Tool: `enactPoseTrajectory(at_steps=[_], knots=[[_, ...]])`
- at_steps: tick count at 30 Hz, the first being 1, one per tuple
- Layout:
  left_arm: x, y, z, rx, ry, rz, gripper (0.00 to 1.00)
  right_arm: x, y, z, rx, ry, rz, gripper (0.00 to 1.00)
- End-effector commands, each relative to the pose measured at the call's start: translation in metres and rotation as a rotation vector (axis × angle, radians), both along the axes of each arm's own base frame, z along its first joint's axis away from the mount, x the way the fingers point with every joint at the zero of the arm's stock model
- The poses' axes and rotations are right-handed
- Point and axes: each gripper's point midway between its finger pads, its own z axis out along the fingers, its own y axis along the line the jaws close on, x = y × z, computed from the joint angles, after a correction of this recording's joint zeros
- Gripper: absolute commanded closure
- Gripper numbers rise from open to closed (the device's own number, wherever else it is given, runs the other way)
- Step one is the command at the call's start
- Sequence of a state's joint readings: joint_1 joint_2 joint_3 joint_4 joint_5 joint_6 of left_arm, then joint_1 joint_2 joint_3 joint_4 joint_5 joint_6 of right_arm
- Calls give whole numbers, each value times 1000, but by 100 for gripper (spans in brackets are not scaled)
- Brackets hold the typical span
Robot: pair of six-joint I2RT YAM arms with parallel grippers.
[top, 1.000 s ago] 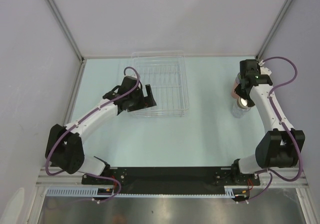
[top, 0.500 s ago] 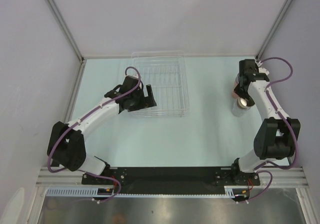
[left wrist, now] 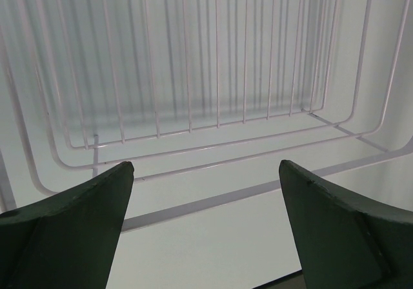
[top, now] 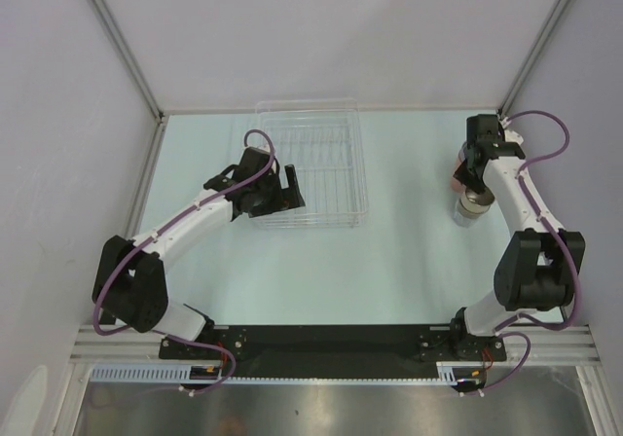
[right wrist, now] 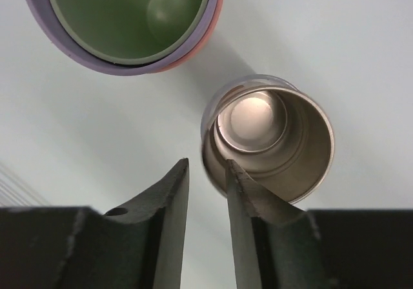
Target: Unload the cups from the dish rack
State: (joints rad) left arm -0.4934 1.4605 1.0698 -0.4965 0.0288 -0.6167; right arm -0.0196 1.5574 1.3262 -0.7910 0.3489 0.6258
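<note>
The dish rack point(top: 361, 163) stands at the back centre-left with no cup in it; its ribs point(left wrist: 216, 108) fill the left wrist view. My left gripper point(top: 285, 191) point(left wrist: 206, 166) is open and empty at the rack's near-left edge. At the right, the pale green cup point(right wrist: 129, 11) sits nested in the lavender and salmon-pink ones point(top: 456, 173). The clear cup with the tan top point(top: 467, 210) point(right wrist: 268, 137) stands upright beside them. My right gripper point(top: 474, 187) point(right wrist: 207, 161) straddles its near rim, jaws narrowly apart, with table showing between the outer finger and the wall.
The enclosure's right wall and corner post point(top: 540, 56) stand close behind the right arm. The pale table point(top: 409, 251) lies between the rack and the cups.
My right arm has drawn its elbow in and the gripper now covers the clear cup's tan top. The cup stays in place. The left arm has not moved.
</note>
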Motion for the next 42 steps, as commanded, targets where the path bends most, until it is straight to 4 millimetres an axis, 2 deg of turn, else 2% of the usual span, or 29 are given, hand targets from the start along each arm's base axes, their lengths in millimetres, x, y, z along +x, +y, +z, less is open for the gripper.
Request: enactPoseTrajectory(at_steps=[1, 4, 5, 6, 7, 8, 10, 13, 14, 16, 17, 19, 20, 21, 23, 24, 26, 28, 30, 31, 36, 39, 42], knots=[[5, -5, 13, -5, -33, -22, 0, 5, 0, 30, -4, -89, 14, 65], [5, -6, 15, -8, -39, -23, 0, 2, 3, 38, -2, -114, 16, 64], [4, -6, 16, -7, -41, -24, 0, 3, 5, 57, -1, -192, 16, 64], [4, -6, 16, -7, -43, -25, 0, 1, 7, 60, -1, -219, 25, 64], [4, -6, 17, -6, -48, -24, 0, 2, 18, 70, 4, -263, 60, 64], [4, -6, 19, -5, -54, -26, 0, 6, 24, 88, 7, -341, 82, 62], [5, -4, 20, 3, -62, -22, 0, 2, 35, 121, 7, -442, 119, 59], [5, -2, 26, 10, -84, -32, 0, -6, 69, 159, 18, -531, 242, 50], [7, 5, 28, 41, -96, -14, 0, -11, 92, 166, 31, -545, 313, 44], [5, 7, 29, 62, -104, -16, 0, -24, 117, 180, 18, -580, 388, 38], [4, 13, 31, 92, -119, -6, 0, -35, 147, 183, 32, -588, 473, 32], [0, 14, 33, 123, -136, -11, 0, -49, 162, 184, 6, -591, 500, 26], [-4, 16, 33, 145, -140, -14, 0, -56, 174, 178, -7, -579, 532, 22], [-4, 21, 38, 170, -167, 2, 0, -71, 198, 175, -12, -575, 602, 19], [-12, 19, 43, 199, -191, -16, 0, -84, 209, 167, -62, -568, 614, 14], [-12, 24, 50, 220, -221, 3, 0, -99, 228, 155, -66, -552, 677, 13], [-21, 25, 55, 251, -240, -8, 0, -108, 235, 143, -92, -540, 677, 11], [-29, 28, 65, 271, -279, 0, 0, -124, 251, 124, -102, -512, 731, 11], [-38, 33, 67, 282, -285, 1, 0, -133, 263, 113, -85, -500, 752, 11], [-43, 36, 76, 263, -311, 13, 0, -141, 271, 104, -89, -495, 781, 11], [-66, 48, 85, 255, -365, 12, 0, -156, 291, 87, -69, -493, 833, 11], [-75, 58, 78, 309, -348, 23, 0, -156, 302, 86, -75, -491, 861, 11], [-81, 67, 76, 334, -336, 46, 0, -153, 309, 98, -79, -518, 880, 11]])
